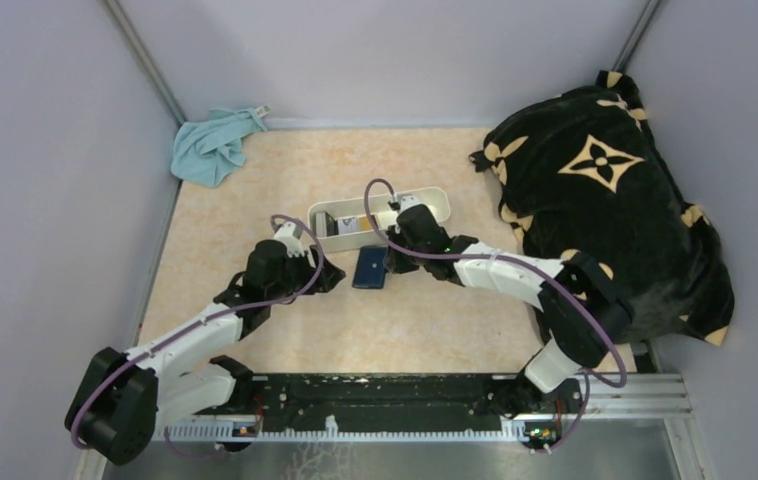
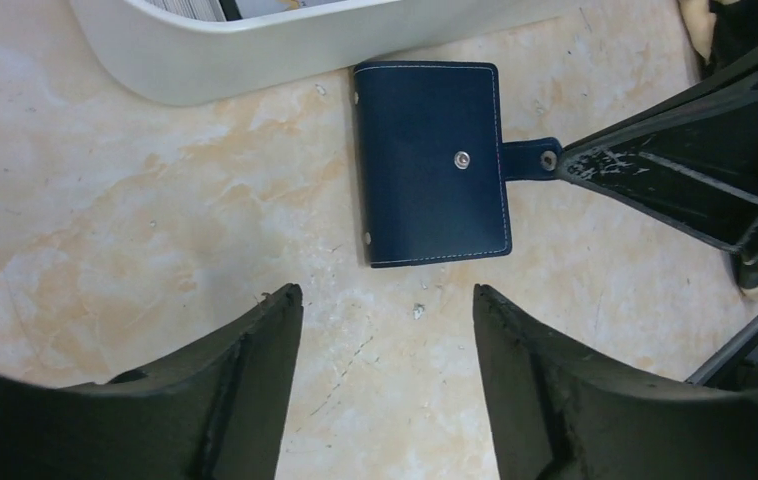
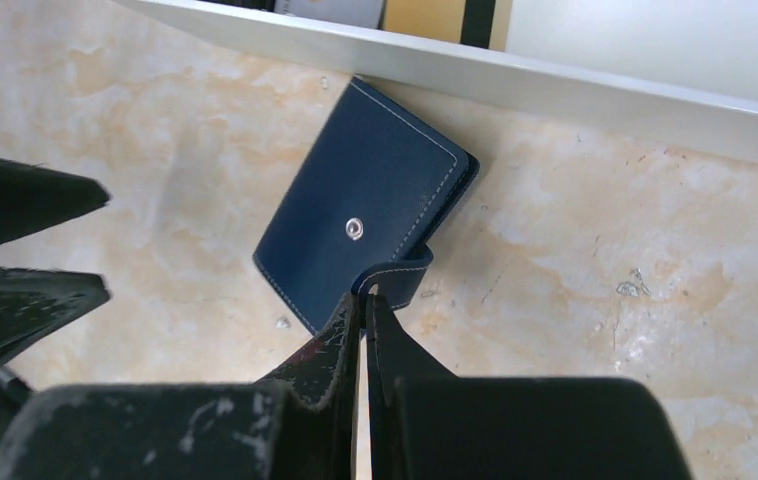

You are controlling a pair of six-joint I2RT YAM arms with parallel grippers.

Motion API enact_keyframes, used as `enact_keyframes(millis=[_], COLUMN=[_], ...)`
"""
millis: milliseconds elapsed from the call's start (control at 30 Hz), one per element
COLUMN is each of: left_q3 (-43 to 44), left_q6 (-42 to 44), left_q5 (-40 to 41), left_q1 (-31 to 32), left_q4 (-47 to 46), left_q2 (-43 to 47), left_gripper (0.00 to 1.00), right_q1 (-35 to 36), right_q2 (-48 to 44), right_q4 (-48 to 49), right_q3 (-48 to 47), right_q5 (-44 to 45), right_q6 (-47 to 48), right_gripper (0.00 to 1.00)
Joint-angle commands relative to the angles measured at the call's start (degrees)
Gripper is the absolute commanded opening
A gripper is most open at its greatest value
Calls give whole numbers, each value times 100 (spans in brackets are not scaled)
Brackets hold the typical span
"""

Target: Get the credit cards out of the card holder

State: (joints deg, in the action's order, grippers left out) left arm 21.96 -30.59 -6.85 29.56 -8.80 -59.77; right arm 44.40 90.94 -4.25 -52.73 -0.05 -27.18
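right gripper: closed, pinching just the tip of the snap tab
left gripper: open, empty, hovering near the holder, not touching it
card holder: folded, tab unsnapped, flat on the table, far edge against the white tray
credit cards: none visible, I assume inside
risk: thin bite, so I expect the tab to slip
risk: nothing pins the holder, so a pull may drag the whole wallet
risk: the tray wall may block the flap
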Motion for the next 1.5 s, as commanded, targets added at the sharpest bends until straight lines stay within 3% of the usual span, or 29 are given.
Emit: enact_keyframes(millis=[0, 567, 667, 800, 933, 1467], left_q3=[149, 134, 133, 112, 77, 130], left_q6=[-55, -54, -61, -88, -90, -70], left_q5=[-281, -180, -153, -199, -173, -159], left_q1=[56, 67, 74, 68, 75, 78], left_q4=[-315, -184, -184, -197, -169, -261], left_q2=[1, 263, 251, 282, 377, 127], left_gripper=[73, 74, 78, 91, 94, 93], right_q1=[33, 35, 33, 38, 32, -331], right_q2=[-695, -1253, -1199, -1194, -1139, -1714], right_q4=[100, -233, -298, -327, -480, -771], right_q3=[-7, -276, -385, -539, -604, 604], right_q5=[-154, -351, -374, -347, -183, 520], right_q6=[-48, 6, 26, 40, 66, -453], right_gripper=[0, 0, 0, 0, 0, 0])
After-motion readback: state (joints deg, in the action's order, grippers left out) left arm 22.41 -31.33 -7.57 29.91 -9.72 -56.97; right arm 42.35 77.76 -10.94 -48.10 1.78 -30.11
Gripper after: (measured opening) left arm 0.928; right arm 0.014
